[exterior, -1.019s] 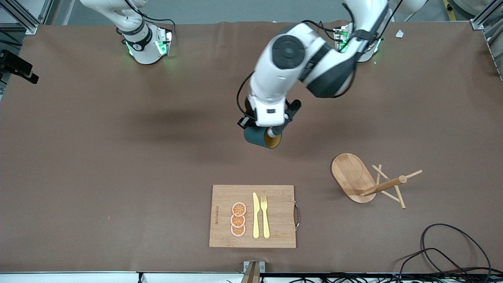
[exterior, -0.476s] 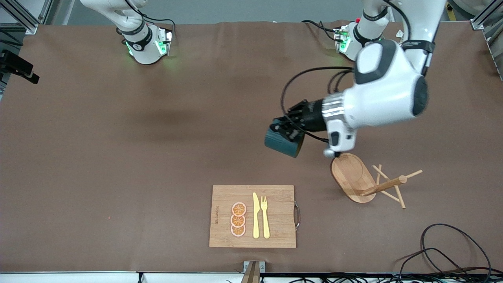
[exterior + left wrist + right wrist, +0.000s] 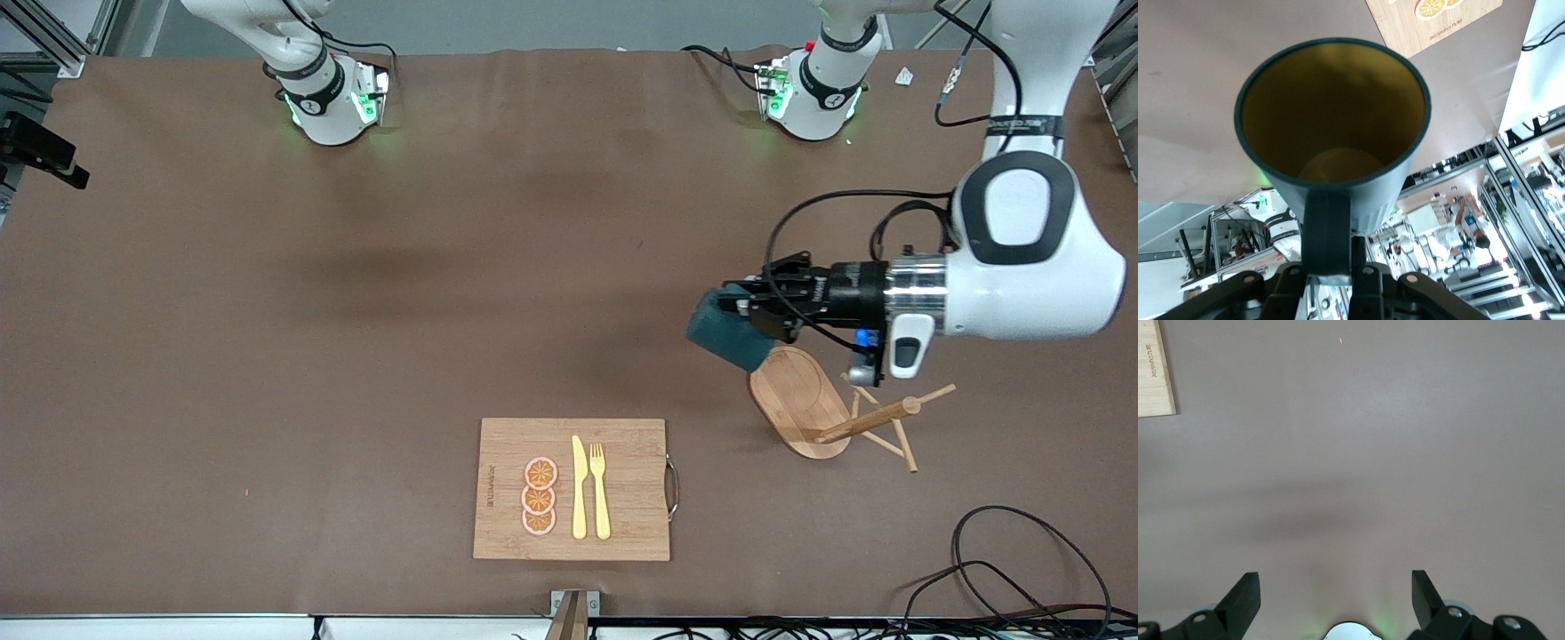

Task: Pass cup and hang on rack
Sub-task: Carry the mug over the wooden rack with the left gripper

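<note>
The dark teal cup (image 3: 725,336) hangs in the air on its side, over the table just beside the rack's oval base (image 3: 791,391). My left gripper (image 3: 745,307) is shut on the cup's handle. In the left wrist view the cup (image 3: 1331,200) shows its yellowish-brown inside, with the handle (image 3: 1327,230) pinched in my left gripper (image 3: 1328,267). The wooden rack's post (image 3: 867,420) and thin pegs (image 3: 900,440) stand toward the left arm's end of the table. My right gripper (image 3: 1335,593) is open and empty over bare brown table; it is at the left edge of the front view and waits.
A wooden cutting board (image 3: 622,489) with a yellow knife, a fork and orange slices lies near the front edge; it also shows in the left wrist view (image 3: 1451,30) and the right wrist view (image 3: 1155,370). Black cables (image 3: 1022,569) lie at the front corner.
My left arm has swung from over the table's middle toward the rack, carrying the cup. Its wrist has turned so the cup now lies sideways beside the rack's base.
</note>
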